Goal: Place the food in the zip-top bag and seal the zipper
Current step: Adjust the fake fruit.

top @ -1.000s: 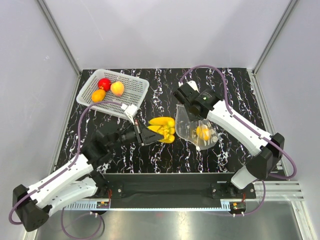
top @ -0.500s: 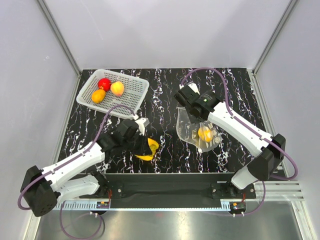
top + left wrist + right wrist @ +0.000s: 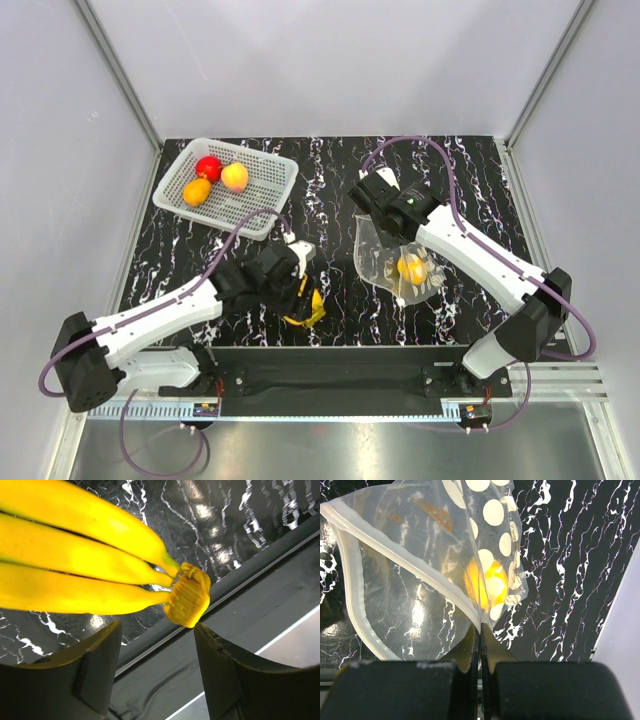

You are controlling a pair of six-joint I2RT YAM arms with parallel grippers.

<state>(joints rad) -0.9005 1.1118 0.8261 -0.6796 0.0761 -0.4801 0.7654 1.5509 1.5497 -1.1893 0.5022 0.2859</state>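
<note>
View from above and from both wrist cameras of the rig I am driving. A black surface (image 3: pixel 330 170) with white marble veining carries everything.

My left pincer (image 3: pixel 156 630) sits low near the front edge of the surface, left of centre. Its two dark fingers (image 3: pixel 95 665) are spread apart and grip nothing. The bunch of yellow bananas (image 3: pixel 75 555) lies on the surface just beyond the fingertips. Its stubby stem end points toward the gap between them, close to the metal strip along the surface's front edge. From above, the left arm covers most of the bunch.

My right pincer (image 3: pixel 480 637) is pressed together, pinching a fold of the zip-top bag (image 3: pixel 420 580) at its edge. The bag is clear, crinkled and printed with white dots. It is right of centre on the surface, well apart from the bananas. Its mouth gapes, and the zipper (image 3: pixel 351 585) shows as a pale thick strip curving around the opening. One round yellow-orange fruit (image 3: pixel 487 582) is inside the bag.

A white perforated basket (image 3: pixel 258 190) stands at the far left corner. It holds a red fruit (image 3: pixel 208 167), an orange fruit (image 3: pixel 197 191) and a yellow-pink fruit (image 3: pixel 235 177), huddled together at its left end.
</note>
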